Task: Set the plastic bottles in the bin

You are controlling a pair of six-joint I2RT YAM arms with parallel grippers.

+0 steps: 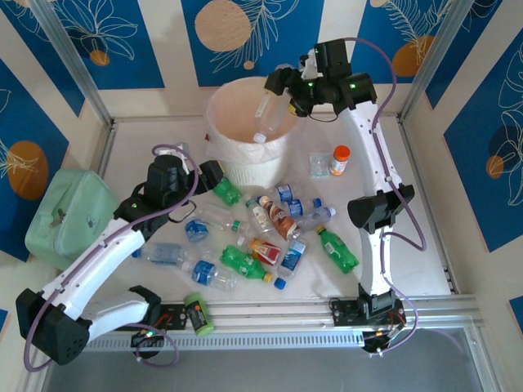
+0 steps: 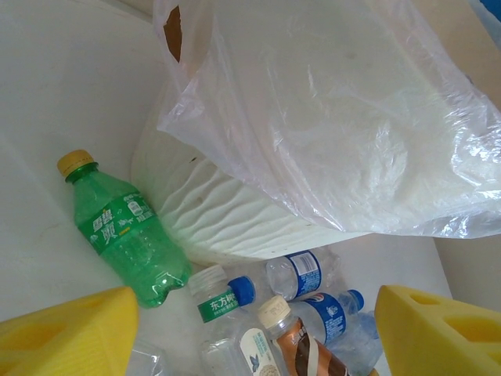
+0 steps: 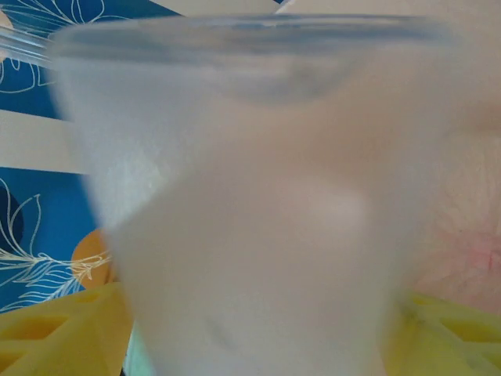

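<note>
A pale green box (image 1: 69, 214) sits by the tabletop's left edge, no part of the job. Next along, the left gripper (image 1: 214, 178) hangs well above the tabletop, its blocky yellow fingers (image 2: 70, 333) spread wide with nothing between them. It points at a green bottle (image 2: 121, 235), yellow-capped and glossy, lying just beside the foot of the bin (image 1: 245, 167).

The bin stands near the middle of the far edge. It is a round white tub with a wavy ribbed wall and a thin, crinkly liner (image 2: 337, 117) flopping over the rim.

In front of it, about a dozen bottles (image 1: 261, 237) lie scattered across the middle of the tabletop. They are clear, green and brown-labelled, and some look dented.

Above the bin's mouth, the right gripper (image 1: 282, 84) has a clear bottle (image 1: 268, 110) tilted cap-down between its fingers. The wrist view is a blur, so I cannot tell whether it grips the bottle or has let go.

A small orange-capped bottle (image 1: 339, 159) stands to the right of the bin.

I'd say the job has barely started, with nearly the whole heap left to move.
</note>
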